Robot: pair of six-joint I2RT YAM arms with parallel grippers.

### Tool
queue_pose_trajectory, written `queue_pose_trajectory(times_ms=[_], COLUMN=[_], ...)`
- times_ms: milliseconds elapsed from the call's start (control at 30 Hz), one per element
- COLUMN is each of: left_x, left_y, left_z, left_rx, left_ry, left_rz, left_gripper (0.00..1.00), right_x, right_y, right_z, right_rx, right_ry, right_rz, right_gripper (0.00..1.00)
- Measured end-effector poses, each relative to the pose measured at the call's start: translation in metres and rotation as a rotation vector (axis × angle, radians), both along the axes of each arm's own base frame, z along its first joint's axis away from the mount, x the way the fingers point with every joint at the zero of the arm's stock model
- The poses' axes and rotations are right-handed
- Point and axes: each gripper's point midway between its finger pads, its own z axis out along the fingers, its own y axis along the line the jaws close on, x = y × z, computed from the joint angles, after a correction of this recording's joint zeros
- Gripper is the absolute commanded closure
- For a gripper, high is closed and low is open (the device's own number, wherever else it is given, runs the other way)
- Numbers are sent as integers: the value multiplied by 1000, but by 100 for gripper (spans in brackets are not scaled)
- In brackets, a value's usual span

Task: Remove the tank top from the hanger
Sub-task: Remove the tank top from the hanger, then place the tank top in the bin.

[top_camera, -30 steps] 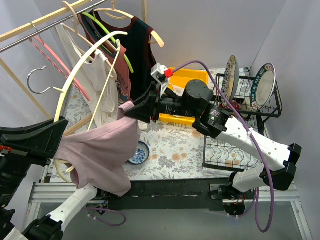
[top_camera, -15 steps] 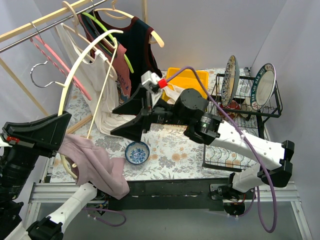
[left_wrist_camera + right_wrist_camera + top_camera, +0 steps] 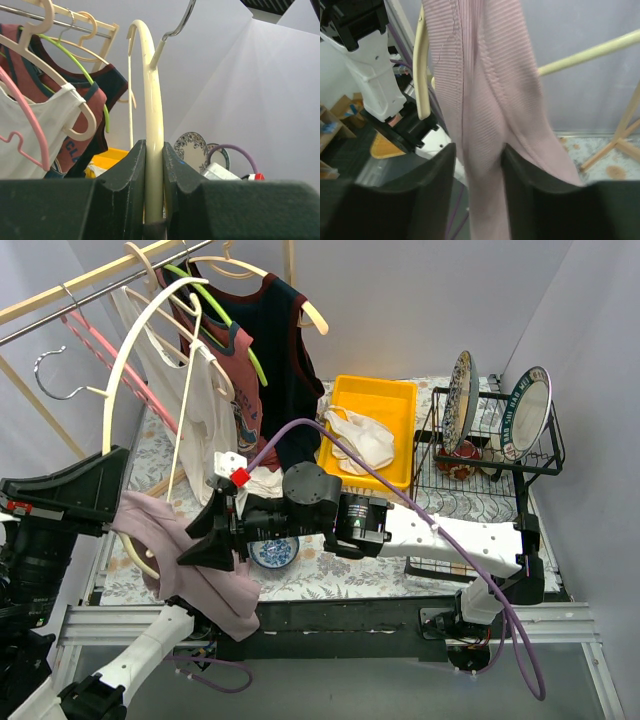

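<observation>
The pink tank top (image 3: 205,575) hangs limp off the low end of a cream hanger (image 3: 128,365), at the table's near left edge. My left gripper (image 3: 113,472) is shut on that hanger; in the left wrist view the hanger's arm (image 3: 153,100) runs up between the closed jaws of the left gripper (image 3: 154,150). My right gripper (image 3: 196,540) reaches left to the tank top. In the right wrist view the tank top (image 3: 485,75) hangs down between the spread fingers of the right gripper (image 3: 477,157), which is open. The hanger's end (image 3: 421,65) shows beside the cloth.
A clothes rail (image 3: 70,290) at back left carries several hangers with other tops. A yellow bin (image 3: 385,400) with white cloth sits at the back. A black dish rack (image 3: 495,445) with plates stands on the right. A blue bowl (image 3: 277,552) lies under the right arm.
The right gripper let go of the tank top, opened and swung left and down to the hanging cloth. The tank top dropped from stretched out to hanging. The hanger tipped a little more upright.
</observation>
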Motion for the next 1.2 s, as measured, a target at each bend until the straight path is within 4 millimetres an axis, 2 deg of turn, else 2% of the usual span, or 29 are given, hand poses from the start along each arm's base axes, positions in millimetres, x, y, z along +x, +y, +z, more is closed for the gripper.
queue_pose_trajectory(times_ms=[33,67,267,400,533,600,700,800,867,1033,1200], left_x=[2,3,14,14,15,17,18,13,7,-7,-15], left_y=[2,4,27,49,59,61,64,67,69,76,79], left_z=[0,0,1,11,19,17,19,29,37,38,31], left_rx=[-2,-1,6,0,-5,-2,1,-4,-14,-35,-39], left_ry=[-1,-1,-4,-17,-24,-17,-9,-11,-19,-16,8], left_rz=[15,28,175,293,347,364,381,382,381,379,375], left_gripper=[100,100,100,100,100,100,100,100,100,100,100], right_x=[-2,-3,-5,-12,-17,-18,-17,-13,-8,14,42], right_y=[1,2,3,-13,-28,-32,-39,-48,-51,-67,-107], right_z=[-3,-5,-27,-68,-104,-108,-104,-87,-67,19,116], right_rx=[-6,-12,-79,-176,-277,-296,-299,-286,-260,-125,77], right_ry=[-9,-10,-3,-28,-41,-43,-47,-54,-63,-126,-219], right_rz=[-1,-1,-28,-12,0,0,-9,-36,-68,-194,-374], right_gripper=[94,99,99,99,99,99,99,99,99,99,99])
